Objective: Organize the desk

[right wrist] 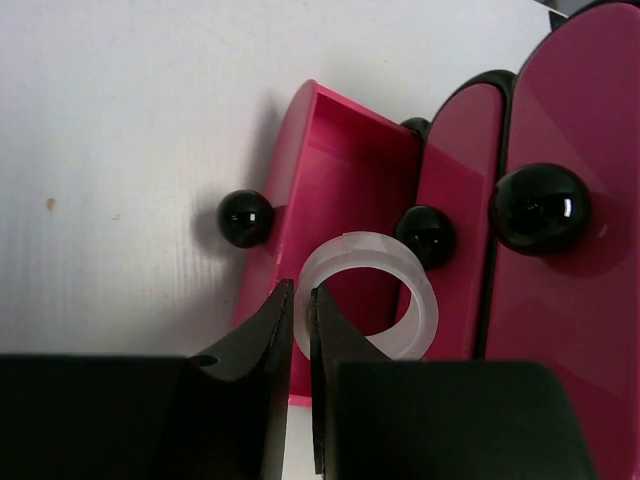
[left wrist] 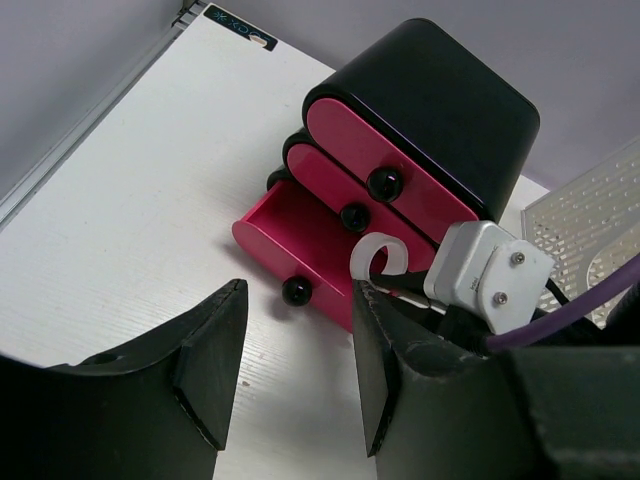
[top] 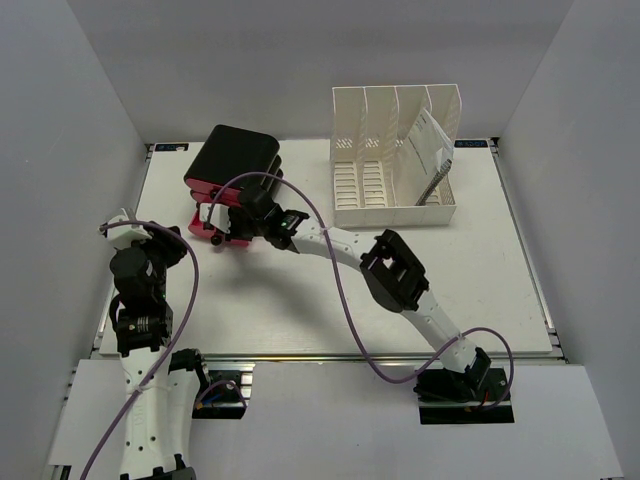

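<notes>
Presently a translucent ring is clamped by its wall in the right end effector, just above the open pink drawer at the counter's far left; the left end effector is held apart, farther off.

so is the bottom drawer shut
No, the bottom drawer is pulled out, its pink inside open behind the translucent ring in the right gripper.

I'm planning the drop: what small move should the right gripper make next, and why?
Probably lower slightly and open. The right gripper is shut on the rim of the tape roll, which hangs over the open bottom drawer.
</notes>
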`<state>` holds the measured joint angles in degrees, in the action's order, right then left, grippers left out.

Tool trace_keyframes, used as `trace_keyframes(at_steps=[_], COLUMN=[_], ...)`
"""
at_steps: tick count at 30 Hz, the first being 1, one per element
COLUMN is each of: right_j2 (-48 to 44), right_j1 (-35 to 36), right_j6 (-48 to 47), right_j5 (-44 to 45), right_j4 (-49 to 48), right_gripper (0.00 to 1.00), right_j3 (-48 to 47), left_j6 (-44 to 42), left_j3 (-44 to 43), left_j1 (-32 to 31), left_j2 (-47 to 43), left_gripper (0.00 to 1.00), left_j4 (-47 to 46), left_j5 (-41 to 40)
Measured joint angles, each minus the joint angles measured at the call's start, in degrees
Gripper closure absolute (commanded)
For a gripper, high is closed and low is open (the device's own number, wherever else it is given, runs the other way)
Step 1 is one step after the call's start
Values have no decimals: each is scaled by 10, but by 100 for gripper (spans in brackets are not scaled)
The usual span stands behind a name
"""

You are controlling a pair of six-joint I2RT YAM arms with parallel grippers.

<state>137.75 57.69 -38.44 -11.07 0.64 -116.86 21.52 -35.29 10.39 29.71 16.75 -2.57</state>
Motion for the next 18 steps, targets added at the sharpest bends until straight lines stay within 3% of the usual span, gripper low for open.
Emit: trace_keyframes(at_steps=[6,16,18], right_j2=[5,23,28], right_j1=[-6,-7,-7], right_j6=[-10,-14,-15], right_j5=[10,11,10], right_j4=[-21,-37,-37], right_gripper=[83,69,63], right_j3=[0,0,0], left_j6=[0,0,0], left_j3=[0,0,0], left_j1=[0,0,0], left_j2=[1,9,9], left_gripper=[44,44,44], left_j4=[0,0,0], left_j5=[0,3,3])
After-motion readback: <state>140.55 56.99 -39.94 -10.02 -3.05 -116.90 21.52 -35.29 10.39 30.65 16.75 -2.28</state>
